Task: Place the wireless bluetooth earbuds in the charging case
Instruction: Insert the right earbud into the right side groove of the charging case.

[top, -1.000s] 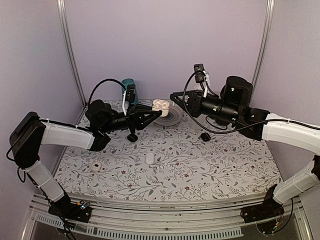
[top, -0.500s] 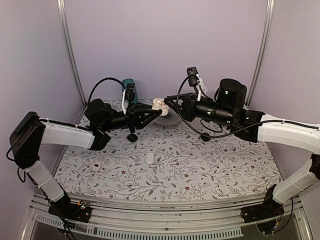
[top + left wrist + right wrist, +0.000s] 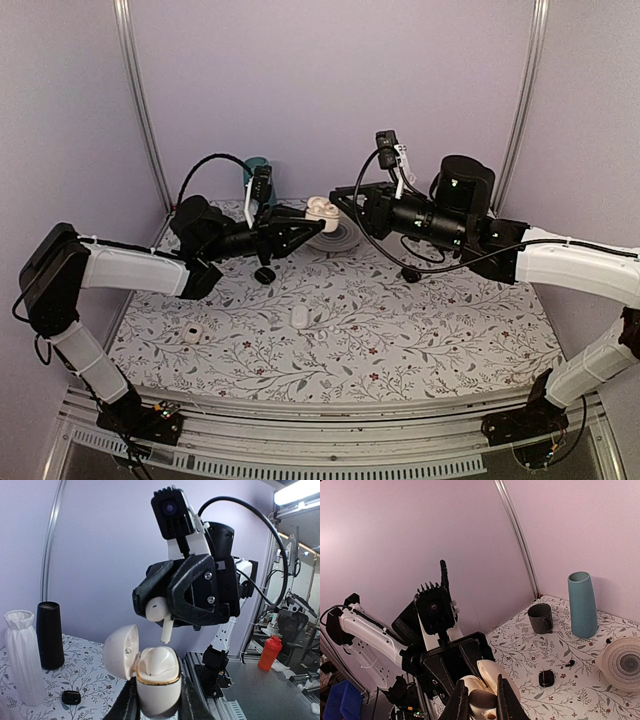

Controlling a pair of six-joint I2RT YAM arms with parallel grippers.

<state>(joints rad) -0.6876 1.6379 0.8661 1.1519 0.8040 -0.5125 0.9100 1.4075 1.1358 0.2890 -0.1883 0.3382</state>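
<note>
White and stemmed, a glossy plastic earbud (image 3: 155, 609) is pinched in the closed right gripper (image 3: 163, 613) and is held just above the open mouth of the white, pebble-shaped charging case (image 3: 157, 677) with a gold rim, stem pointed down. The case, its lid hinged open, is clamped between the fingers of the left gripper (image 3: 157, 705), raised above the floral-patterned table (image 3: 430, 330). Left of the case, in the left wrist view, a white ribbed vase (image 3: 22, 655) and a black cylinder (image 3: 50, 635) are seen standing upright.
</note>
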